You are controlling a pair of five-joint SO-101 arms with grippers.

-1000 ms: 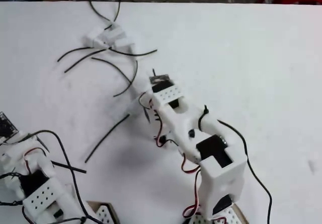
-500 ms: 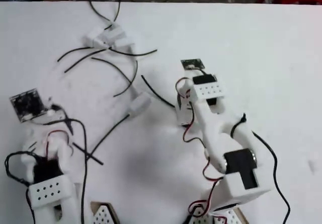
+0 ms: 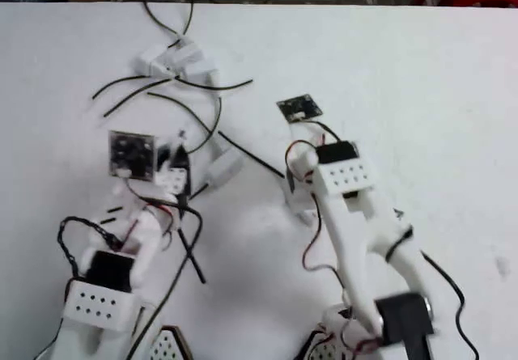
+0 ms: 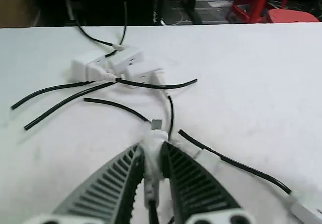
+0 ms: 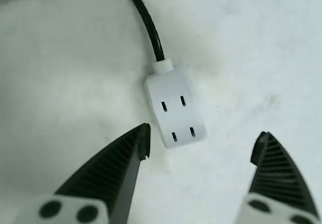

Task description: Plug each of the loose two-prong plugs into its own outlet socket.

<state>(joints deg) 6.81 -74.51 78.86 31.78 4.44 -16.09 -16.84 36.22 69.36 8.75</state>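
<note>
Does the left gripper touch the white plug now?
Touching. In the left wrist view the left gripper is shut on the white plug, pressing both its sides.

My right claw (image 5: 204,132) is black and ribbed; the socket (image 5: 176,114) before it is white, its cord (image 5: 146,27) black.

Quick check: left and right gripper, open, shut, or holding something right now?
Left gripper: shut on a white plug.
Right gripper: open, holding nothing; the outlet socket lies just ahead of it.
</note>
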